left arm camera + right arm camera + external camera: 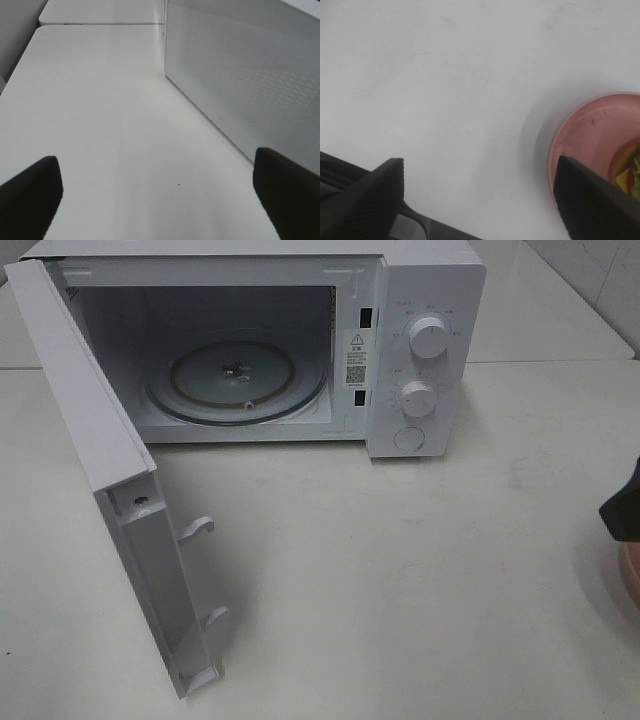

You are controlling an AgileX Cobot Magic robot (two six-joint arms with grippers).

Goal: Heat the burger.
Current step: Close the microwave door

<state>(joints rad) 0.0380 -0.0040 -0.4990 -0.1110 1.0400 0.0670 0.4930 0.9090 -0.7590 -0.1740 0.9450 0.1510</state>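
I see the microwave (300, 340) on the white table (400, 570), door (100, 470) swung wide, glass turntable (236, 380) bare. My left gripper (155, 195) hovers beside the door, jaws spread, holding nothing. My right gripper (480, 200), jaws likewise spread and unladen, hangs over the pink plate (590, 135) at the table's right edge; the burger (627, 172) lies on that plate, only partly visible.

Glossy white plastic microwave (425, 300), clear glass turntable (237, 380), matt white table (420, 580), smooth pink plate (590, 135)
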